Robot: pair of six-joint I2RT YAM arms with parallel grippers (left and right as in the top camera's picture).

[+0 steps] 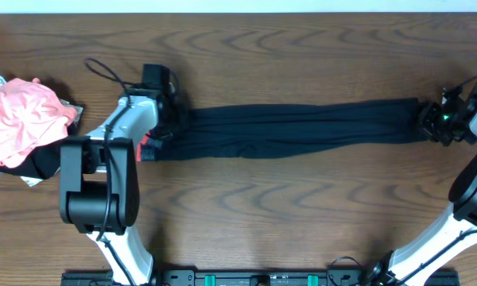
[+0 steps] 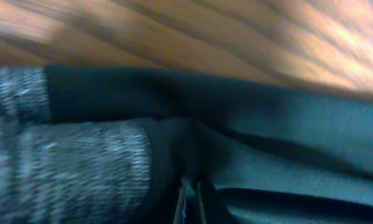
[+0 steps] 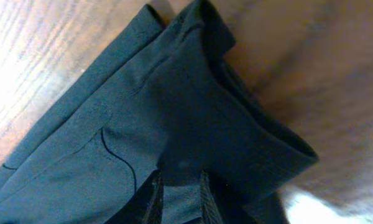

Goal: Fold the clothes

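A dark navy pair of trousers (image 1: pixel 302 127) lies stretched in a long narrow band across the table's middle. My left gripper (image 1: pixel 173 127) is shut on its left end; in the left wrist view the fingers (image 2: pixel 191 199) pinch dark cloth (image 2: pixel 286 137) beside a grey knit cuff (image 2: pixel 68 168). My right gripper (image 1: pixel 431 121) is shut on the right end; in the right wrist view the fingers (image 3: pixel 179 198) clamp the folded cloth, where a curved seam shows.
A pile of pink cloth (image 1: pixel 20 119) over a dark garment lies at the table's left edge. A black cable (image 1: pixel 103 70) loops behind the left arm. The wooden table (image 1: pixel 302 214) is bare in front of the trousers.
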